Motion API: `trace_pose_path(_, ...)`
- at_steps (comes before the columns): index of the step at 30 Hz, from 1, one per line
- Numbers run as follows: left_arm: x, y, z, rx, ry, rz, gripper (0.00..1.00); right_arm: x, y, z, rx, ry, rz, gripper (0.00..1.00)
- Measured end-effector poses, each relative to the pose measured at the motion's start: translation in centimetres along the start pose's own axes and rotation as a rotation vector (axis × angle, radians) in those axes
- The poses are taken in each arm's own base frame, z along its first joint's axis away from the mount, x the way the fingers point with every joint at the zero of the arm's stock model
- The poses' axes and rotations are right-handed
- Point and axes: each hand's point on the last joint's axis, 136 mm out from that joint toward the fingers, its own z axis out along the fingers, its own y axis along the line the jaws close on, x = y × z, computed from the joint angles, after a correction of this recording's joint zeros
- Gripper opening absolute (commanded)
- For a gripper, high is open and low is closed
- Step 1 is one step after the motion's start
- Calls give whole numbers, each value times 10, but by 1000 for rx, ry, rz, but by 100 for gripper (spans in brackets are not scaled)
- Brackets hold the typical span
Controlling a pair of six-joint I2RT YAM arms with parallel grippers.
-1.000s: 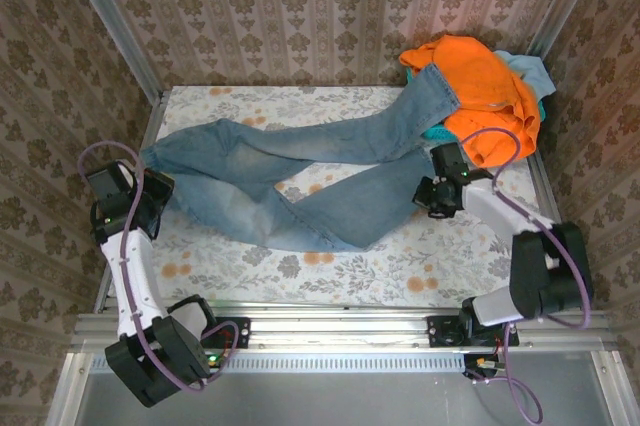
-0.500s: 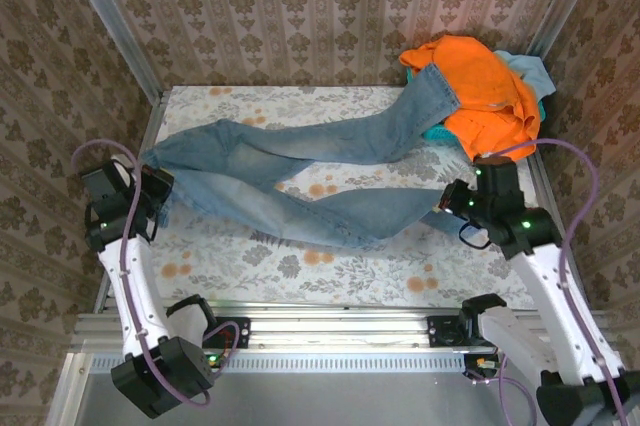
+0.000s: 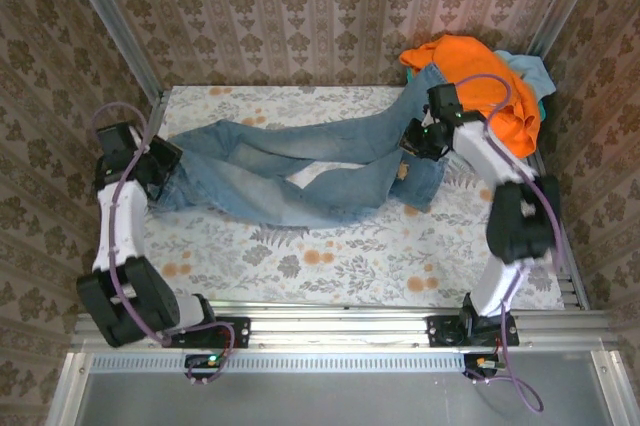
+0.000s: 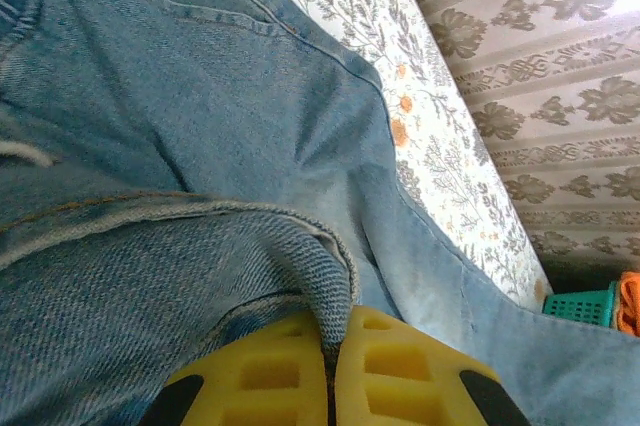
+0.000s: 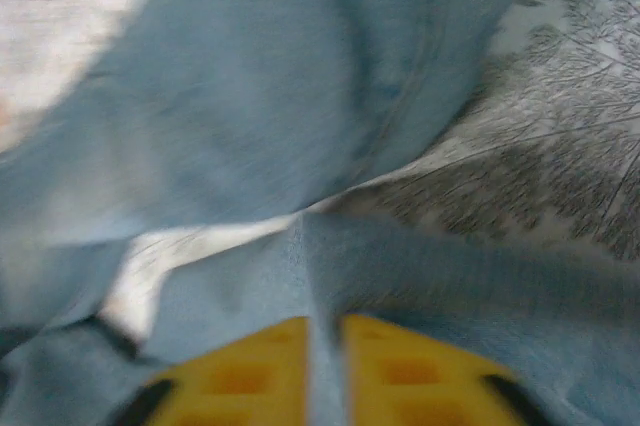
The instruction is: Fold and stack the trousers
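We hold the jeans across the table, waist at nine o'clock and legs running toward two o'clock. Our left gripper is clamped on a waist fold. Our right gripper pinches a leg end doubled back toward centre. The far leg touches the orange garment and could drag it, and the thin right pinch may slip.

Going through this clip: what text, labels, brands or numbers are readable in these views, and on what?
No words, brands or numbers can be read in any view.
Small yellowish tag on the jeans: too small to read in the top view.
Wallpaper and tablecloth: floral patterns, no lettering.
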Motion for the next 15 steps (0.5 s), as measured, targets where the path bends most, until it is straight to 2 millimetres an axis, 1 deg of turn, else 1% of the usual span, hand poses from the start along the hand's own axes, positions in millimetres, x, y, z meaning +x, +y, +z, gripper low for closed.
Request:
trace_pose_path(1,-3,0,8,-4,4,0,0,-14,-10,22,24,20,36,43)
trace_pose_path(2,-6,0,14,-7,8,-3,0,-28,-16,38,36,23,56,52)
trace_pose_path(4,-13,-3,22,-7,8,-6,0,-50,-21,53,50,18,77,62)
trace_pose_path(5,-16,-4,26,-6,6,-11,0,-57,-20,52,52,11,78,65)
trace_pose_path(6,-20,-5,29,-4,1,-12,0,-60,-19,49,56,7,76,65)
trace_pose_path(9,-28,-8,35,-2,-8,-19,0,-64,-12,29,57,-34,52,64)
trace_pose_path(10,-30,-9,36,-1,-10,-21,0,-60,-12,19,55,-55,43,62)
trace_pose_path(11,-30,-10,37,2,-12,-21,0,-53,-14,8,51,-75,35,59)
trace_pose_path(12,-30,-11,37,3,-13,-21,0,-41,-18,-1,52,-78,33,57)
trace_pose_path(13,-30,-12,38,5,-12,-21,0,-23,-26,-13,60,-78,34,57)
trace_pose_path(15,-29,-14,38,8,-10,-18,0,10,-44,-27,81,-71,38,57)
